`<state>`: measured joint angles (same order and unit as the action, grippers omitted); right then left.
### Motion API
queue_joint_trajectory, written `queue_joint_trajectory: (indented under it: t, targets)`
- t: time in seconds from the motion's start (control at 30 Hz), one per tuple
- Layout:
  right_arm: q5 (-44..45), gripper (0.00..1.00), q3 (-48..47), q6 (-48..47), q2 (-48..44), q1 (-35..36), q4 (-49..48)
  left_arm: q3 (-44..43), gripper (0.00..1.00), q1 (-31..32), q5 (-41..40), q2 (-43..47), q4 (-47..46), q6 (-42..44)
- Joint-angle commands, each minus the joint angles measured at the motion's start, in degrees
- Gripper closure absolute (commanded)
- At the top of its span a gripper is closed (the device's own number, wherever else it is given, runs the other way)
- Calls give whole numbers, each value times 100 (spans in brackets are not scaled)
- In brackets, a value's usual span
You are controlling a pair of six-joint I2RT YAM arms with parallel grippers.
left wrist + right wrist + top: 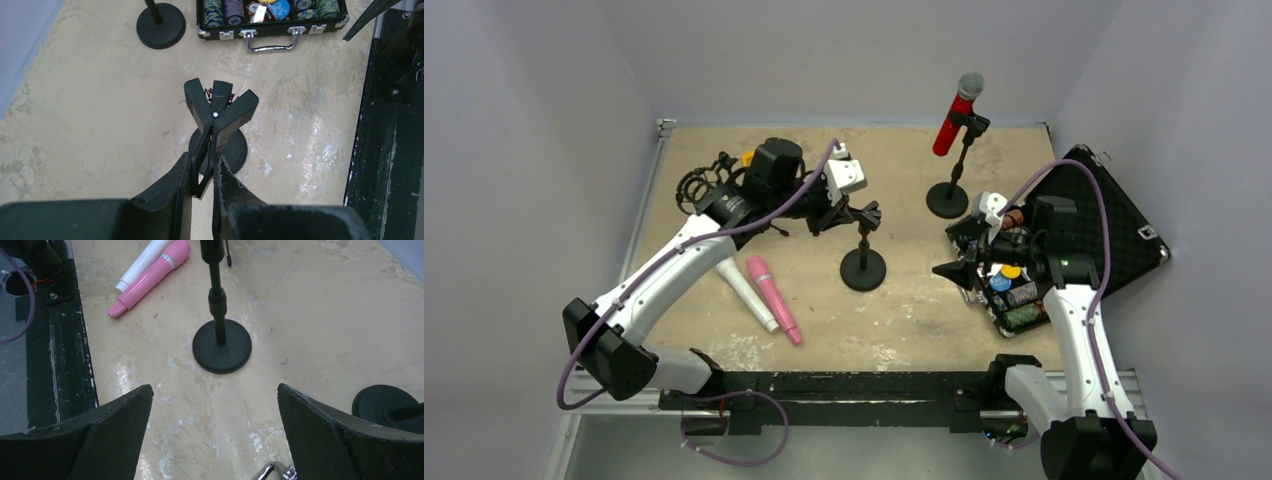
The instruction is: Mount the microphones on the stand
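Note:
The glittery red microphone (954,118) sits clipped in the far stand (947,198). The white microphone (746,293) and the pink microphone (773,298) lie side by side on the table left of the middle stand (863,270); both also show in the right wrist view, white (142,262) and pink (150,277). My left gripper (844,215) is shut on the handle end of the middle stand's black spring clip (218,107), whose mouth is spread open and empty above the stand's base (240,150). My right gripper (215,395) is open and empty, high over the table right of that stand (221,345).
An open black case of poker chips (1114,235) lies at the right, under my right arm; its handle edge shows in the left wrist view (270,30). A black shock mount (702,188) sits at the back left. A black rail (854,385) runs along the near edge.

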<state>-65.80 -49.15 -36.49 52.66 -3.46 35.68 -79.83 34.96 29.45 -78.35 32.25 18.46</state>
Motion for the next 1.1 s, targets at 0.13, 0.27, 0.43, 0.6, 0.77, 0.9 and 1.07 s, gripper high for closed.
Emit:
queue_joint_trajectory:
  t: [0.13, 0.27, 0.43, 0.6, 0.77, 0.9, 1.07]
  targets:
    - [-214, 1, 20, -103, -183, -27, 9, 347, 100, 761, -1007, 280, -792, -393]
    - [-214, 1, 1, -130, -160, -27, 29, 505, 100, 810, -1046, 360, -909, -570]
    - [-196, 1, 10, -145, -164, -25, 27, 546, 99, 811, -1055, 373, -842, -722]
    - [-189, 1, 10, -157, -154, -31, 40, 570, 65, 811, -1158, 499, -760, -982]
    - [-180, 1, 10, -165, -151, -31, 44, 689, 36, 811, -1401, 808, -817, -1200]
    - [-162, 1, 19, -181, -135, -31, 44, 759, 22, 802, -1569, 1100, -759, -1308]
    - [-143, 1, 20, -240, -95, -31, 80, 997, 7, 785, -1839, 1607, -794, -1433]
